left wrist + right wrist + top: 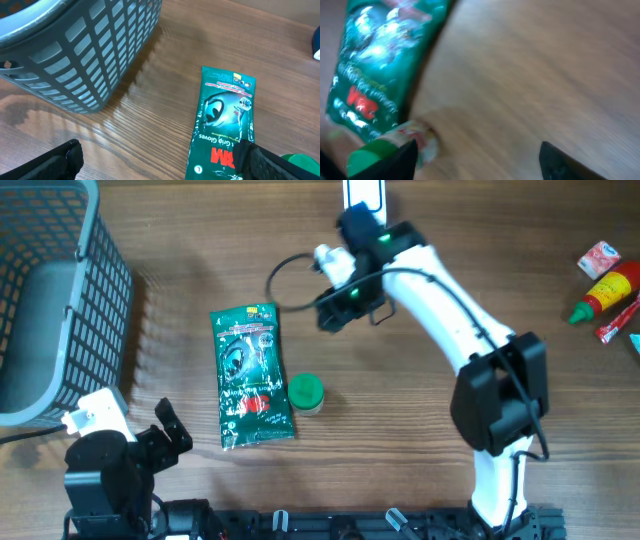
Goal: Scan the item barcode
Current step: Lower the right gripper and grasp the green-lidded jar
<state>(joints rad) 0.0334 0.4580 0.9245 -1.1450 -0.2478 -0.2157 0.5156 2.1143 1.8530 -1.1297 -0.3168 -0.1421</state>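
A green glove packet [253,375] lies flat on the wooden table, left of centre, and a small jar with a green cap [305,393] stands by its lower right edge. My right gripper [332,315] hovers above and to the right of the packet. In the blurred right wrist view it [477,160] stands open with only bare table between its fingers, with the packet [375,65] and the jar [390,147] to its left. My left gripper [168,430] is open near the front left; in its wrist view the packet [225,125] is seen on the table below, near its right finger.
A grey mesh basket [60,290] fills the far left [75,45]. A white and black device [362,192] sits at the top edge. A red bottle with a green tip [605,290] and a pink packet [598,258] lie at the far right.
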